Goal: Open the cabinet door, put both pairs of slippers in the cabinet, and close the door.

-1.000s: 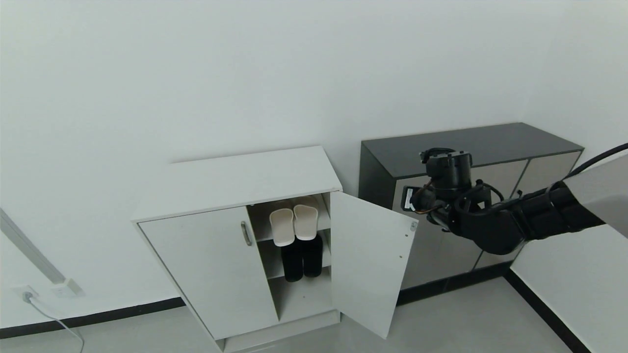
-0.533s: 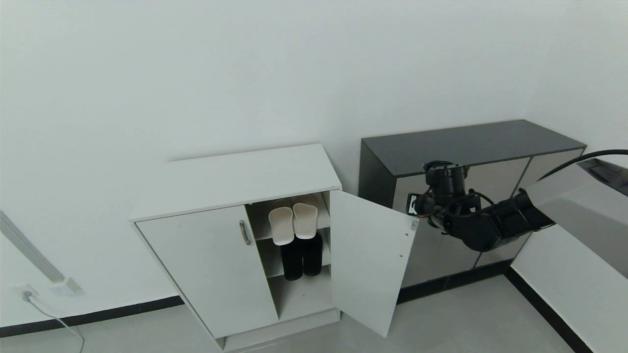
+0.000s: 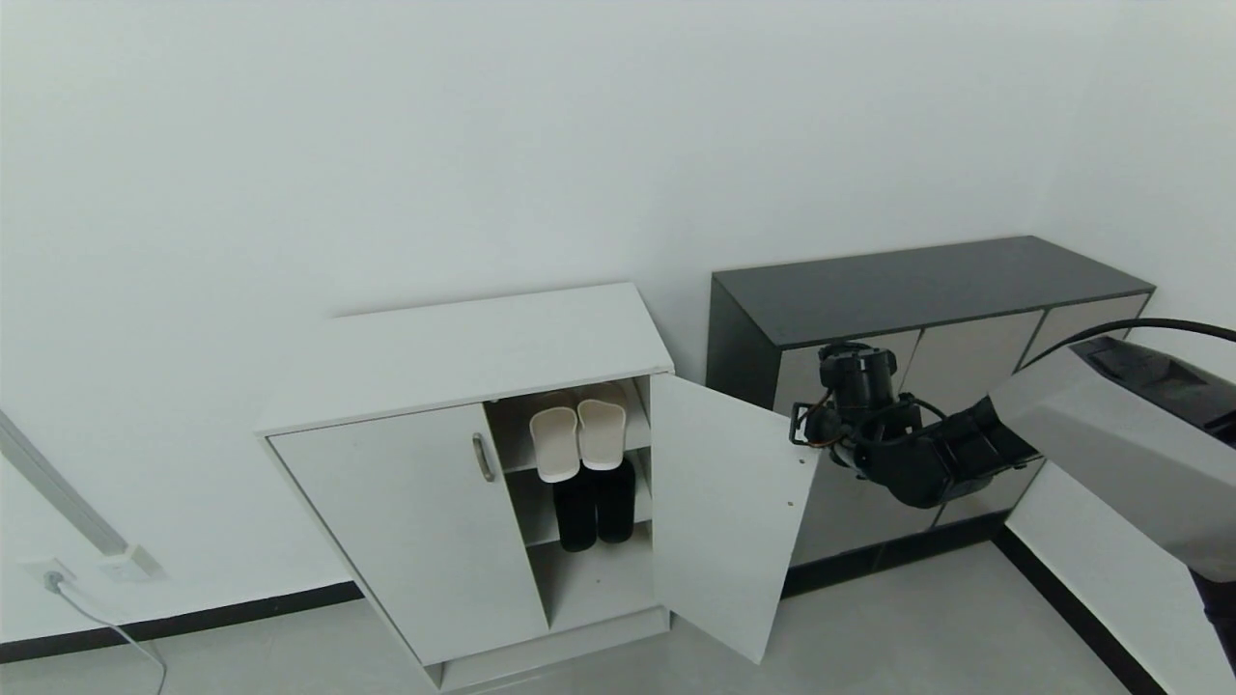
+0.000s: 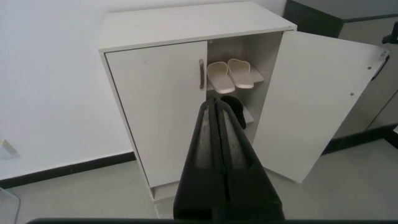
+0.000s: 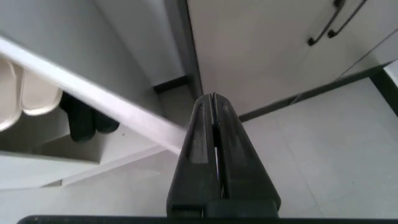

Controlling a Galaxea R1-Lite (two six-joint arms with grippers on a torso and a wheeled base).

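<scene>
The white cabinet (image 3: 463,347) has its right door (image 3: 724,502) swung open and its left door shut. A beige pair of slippers (image 3: 579,439) lies on the upper shelf, with a black pair (image 3: 594,512) on the shelf below. My right gripper (image 3: 804,430) is shut with nothing in it, right by the open door's outer free edge. In the right wrist view that gripper (image 5: 213,98) meets the door edge (image 5: 112,102). My left gripper (image 4: 215,104) is shut and holds nothing, some way in front of the cabinet (image 4: 155,87), pointing at the shelves.
A dark grey cabinet (image 3: 927,280) stands against the wall just right of the open door, close behind my right arm. A wall socket and cable (image 3: 58,584) are at the far left. Bare floor (image 3: 869,637) lies in front of both cabinets.
My right arm has dropped and moved left, bringing its gripper up to the open door's outer edge. Door and slippers have not moved.
</scene>
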